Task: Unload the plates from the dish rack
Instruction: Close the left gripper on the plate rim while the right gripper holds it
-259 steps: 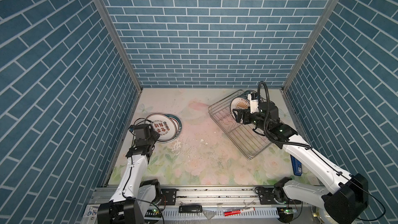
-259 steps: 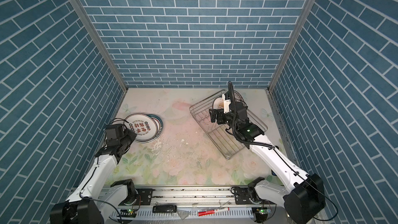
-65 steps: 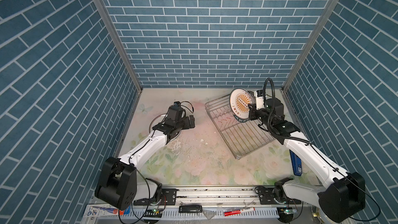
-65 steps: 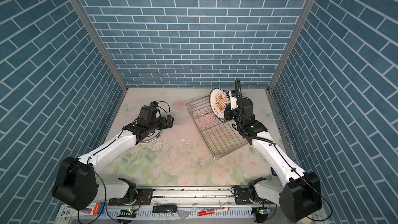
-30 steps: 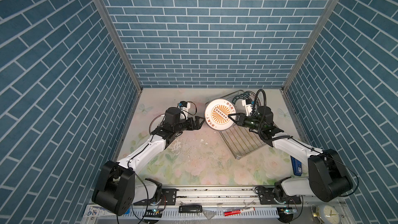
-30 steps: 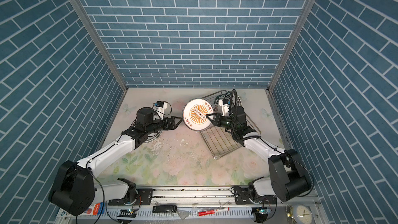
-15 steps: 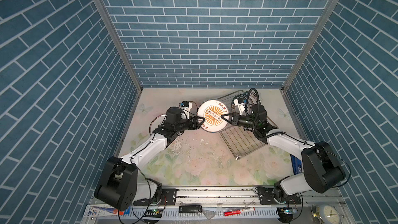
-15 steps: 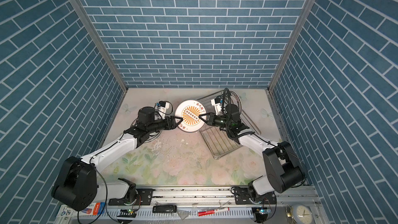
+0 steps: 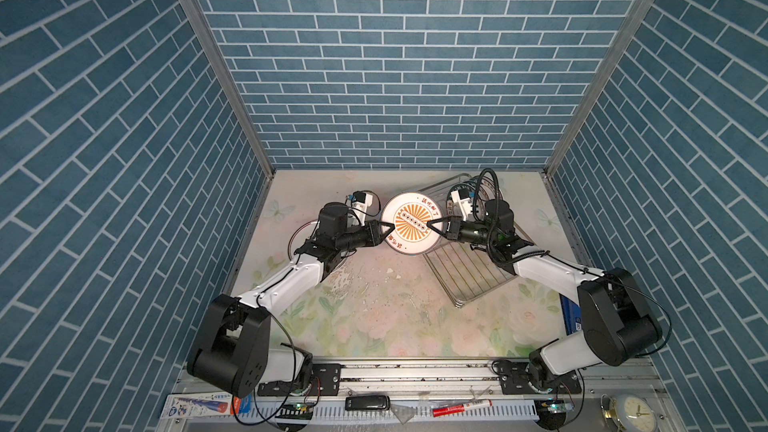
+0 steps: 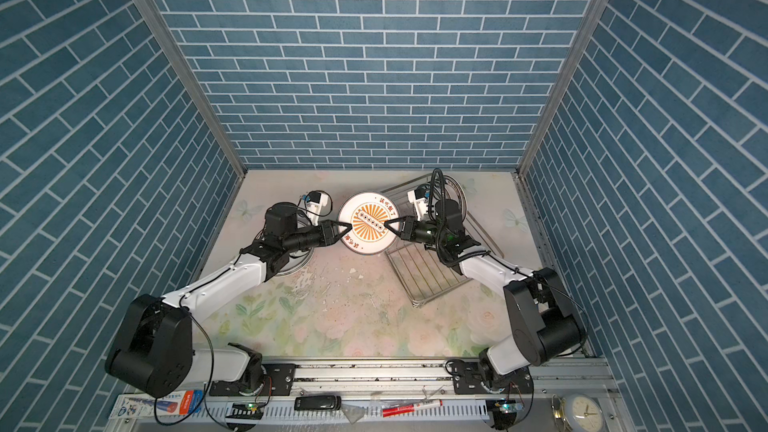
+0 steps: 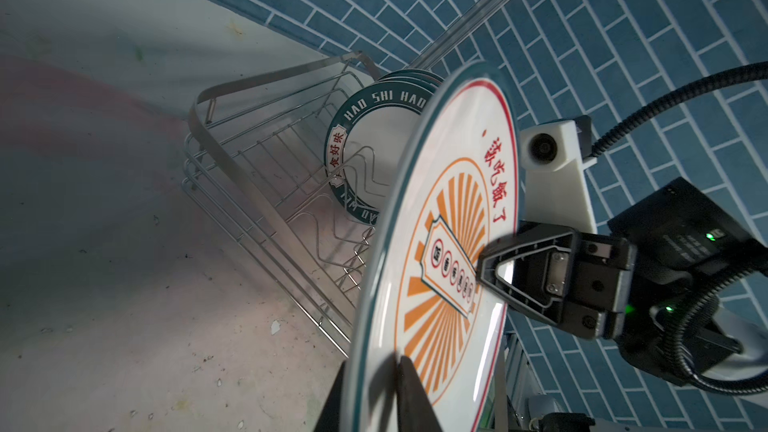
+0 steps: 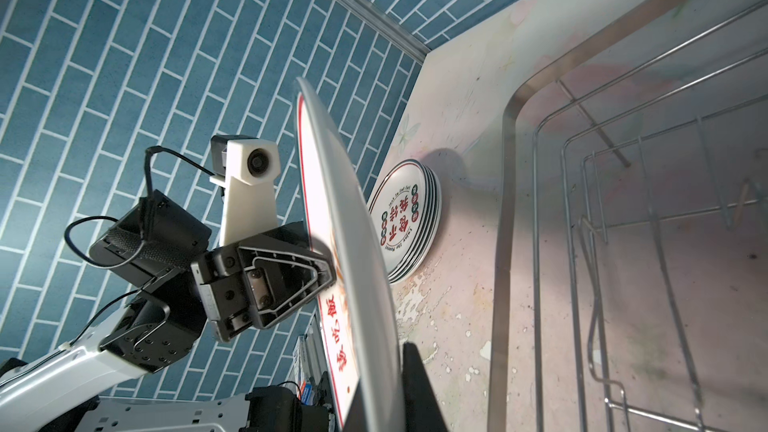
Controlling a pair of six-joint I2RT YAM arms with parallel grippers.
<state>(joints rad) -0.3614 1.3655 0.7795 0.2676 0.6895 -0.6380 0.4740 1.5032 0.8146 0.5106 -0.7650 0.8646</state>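
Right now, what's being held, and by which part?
The sunburst plate, by both arms: the left gripper is clamped on its rim on one side, the right gripper on the opposite rim.

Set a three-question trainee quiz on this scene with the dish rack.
1. True or false: the sunburst plate stands in a slot of the dish rack.
2. The left gripper and right gripper flank that plate. Which is shut on its rim? A) left only B) right only C) both
3. Fill in: the stack of plates by the left arm lies on the ____.
Key: 1 false, it is held in the air; 2 C; 3 table.
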